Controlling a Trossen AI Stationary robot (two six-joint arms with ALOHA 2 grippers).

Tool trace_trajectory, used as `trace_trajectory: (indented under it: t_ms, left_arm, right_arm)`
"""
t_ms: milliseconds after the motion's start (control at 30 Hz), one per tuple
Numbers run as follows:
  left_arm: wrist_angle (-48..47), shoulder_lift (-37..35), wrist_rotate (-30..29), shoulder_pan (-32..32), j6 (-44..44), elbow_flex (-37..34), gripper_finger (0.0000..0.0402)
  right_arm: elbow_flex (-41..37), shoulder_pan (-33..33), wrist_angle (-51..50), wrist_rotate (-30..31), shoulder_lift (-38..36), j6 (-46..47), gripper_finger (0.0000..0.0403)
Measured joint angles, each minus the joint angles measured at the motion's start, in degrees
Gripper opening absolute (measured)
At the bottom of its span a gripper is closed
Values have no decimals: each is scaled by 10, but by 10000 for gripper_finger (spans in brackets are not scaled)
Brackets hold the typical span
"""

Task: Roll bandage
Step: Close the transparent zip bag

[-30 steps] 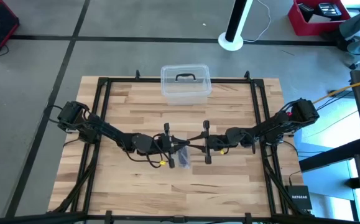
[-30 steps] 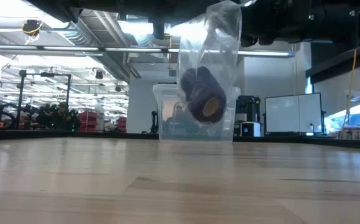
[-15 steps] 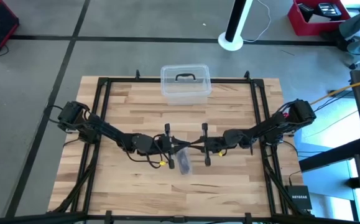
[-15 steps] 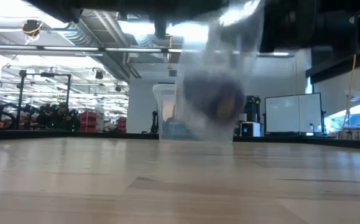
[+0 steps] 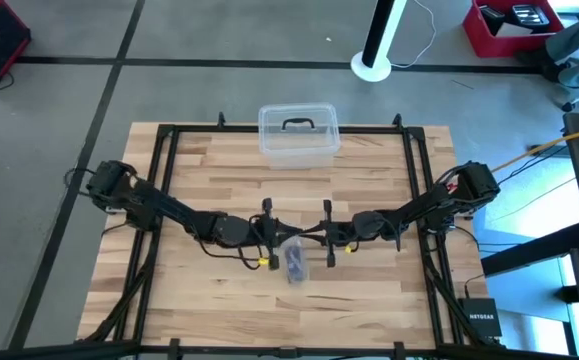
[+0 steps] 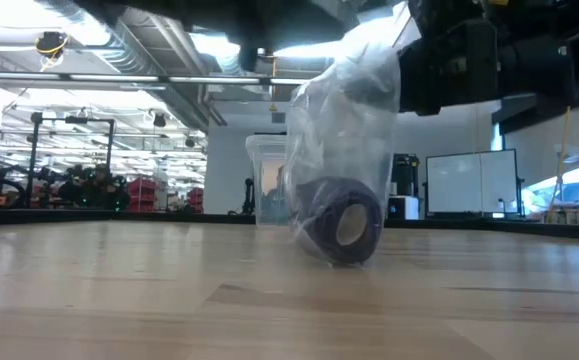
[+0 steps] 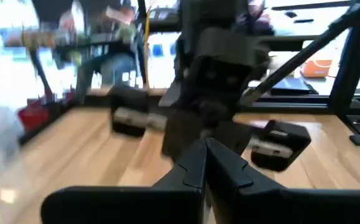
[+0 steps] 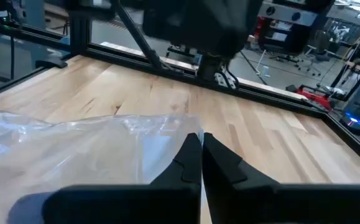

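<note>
While the purple bandage (image 6: 341, 226) roll sits in the clear plastic bag (image 6: 344, 130), low over the desk (image 5: 369, 190) middle, the right gripper (image 8: 198, 144) pinches the bag's edge, fingers together; the left gripper (image 7: 206, 149) is closed too, opposite.

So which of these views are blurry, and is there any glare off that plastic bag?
Left wrist view: room and other arm smeared, only the left gripper fairly crisp. Low view: sharp; the plastic bag is brightly backlit by ceiling lights, bandage roll clear. Right wrist view: bag edge whitish at the right gripper.
</note>
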Motion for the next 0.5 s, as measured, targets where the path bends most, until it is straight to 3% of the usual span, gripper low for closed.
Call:
trace_trajectory:
  t_ms: [133,267,400,500]
  left_arm:
    - [-191,-54,-4,9,-84,29,25]
    - [-355,-83,5,21,-152,85,67]
    - [-400,-84,40,37,-196,106,102]
    - [-410,-83,58,45,-210,106,117]
  right_arm:
    - [17,0,-69,28,-27,36,8]
    - [98,0,-277,41,-54,67,7]
    - [217,-1,-530,44,-53,89,5]
    - [273,0,-632,67,-47,88,9]
